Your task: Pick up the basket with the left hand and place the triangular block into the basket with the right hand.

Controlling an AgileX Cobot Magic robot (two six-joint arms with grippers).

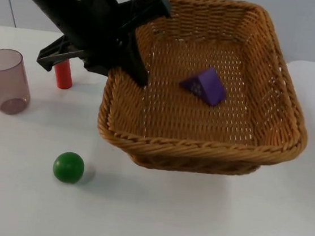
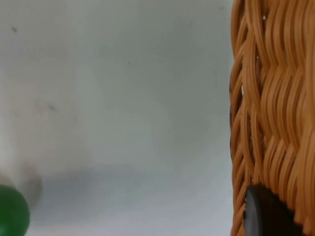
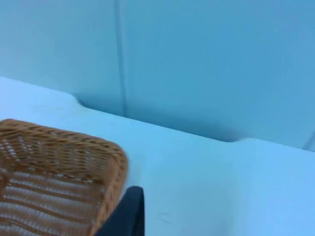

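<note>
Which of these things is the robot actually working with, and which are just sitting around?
Working with:
- wicker basket, held at its rim by the left gripper
- purple triangular block, lying inside the basket

Sitting around on the table:
- green ball
- red cylinder
- tinted cup

Basket (image 1: 200,140): woven wicker, rough. Ball (image 1: 69,167): glossy. Cup (image 1: 5,80): translucent plastic. Block (image 1: 204,85): matt. Tabletop (image 1: 203,220): smooth, matt.
</note>
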